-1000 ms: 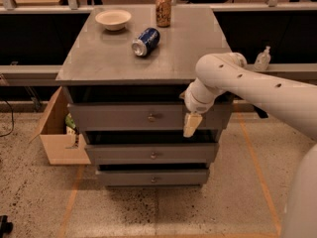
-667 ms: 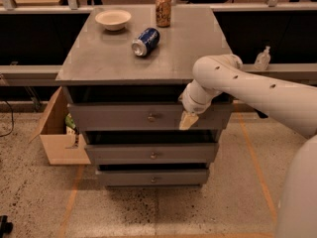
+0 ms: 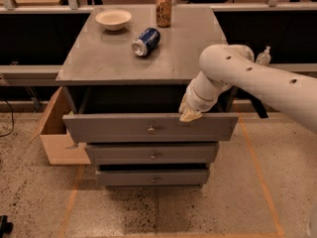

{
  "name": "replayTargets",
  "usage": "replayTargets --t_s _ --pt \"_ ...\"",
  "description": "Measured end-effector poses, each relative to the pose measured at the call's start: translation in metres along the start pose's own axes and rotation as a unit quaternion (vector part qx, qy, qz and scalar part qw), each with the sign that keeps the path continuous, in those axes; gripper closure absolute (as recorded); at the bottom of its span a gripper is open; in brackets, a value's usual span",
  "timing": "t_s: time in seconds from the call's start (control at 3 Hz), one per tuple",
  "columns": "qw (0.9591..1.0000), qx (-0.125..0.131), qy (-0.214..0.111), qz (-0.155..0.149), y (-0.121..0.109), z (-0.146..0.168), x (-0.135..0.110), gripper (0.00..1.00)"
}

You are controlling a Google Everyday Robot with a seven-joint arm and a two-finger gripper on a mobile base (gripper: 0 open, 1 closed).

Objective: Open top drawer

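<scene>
One upright can (image 3: pixel 163 9), a lying can (image 3: pixel 146 35) and a bowl (image 3: pixel 113 19) sit on the tabletop (image 3: pixel 198 53) beyond the gripper (image 3: pixel 190 114), which meets the rim of the top drawer (image 3: pixel 109 128); its hold cannot be told

You can see the top drawer (image 3: pixel 124 128) pulled partly out, its flat matte grey front level and standing forward of the 2 lower drawers (image 3: pixel 151 155). A dark gap shows behind its upper edge. Its 1 small round metal knob (image 3: pixel 151 129) sits at centre. The gripper (image 3: pixel 190 115) is at that upper edge, right of the knob.
</scene>
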State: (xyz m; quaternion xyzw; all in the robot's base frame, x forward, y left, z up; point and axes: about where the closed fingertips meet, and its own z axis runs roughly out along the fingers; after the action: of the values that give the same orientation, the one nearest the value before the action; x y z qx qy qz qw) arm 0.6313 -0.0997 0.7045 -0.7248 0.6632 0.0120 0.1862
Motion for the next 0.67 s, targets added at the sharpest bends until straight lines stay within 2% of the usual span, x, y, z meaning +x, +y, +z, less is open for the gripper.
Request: replayTargets --t_s 0.33,0.67 --pt "1.0000 0.000 0.000 0.000 0.0005 -0.0013 -0.0002 1.00" --pt "1.0000 0.000 0.000 0.000 0.0007 -0.0014 -0.0002 0.83"
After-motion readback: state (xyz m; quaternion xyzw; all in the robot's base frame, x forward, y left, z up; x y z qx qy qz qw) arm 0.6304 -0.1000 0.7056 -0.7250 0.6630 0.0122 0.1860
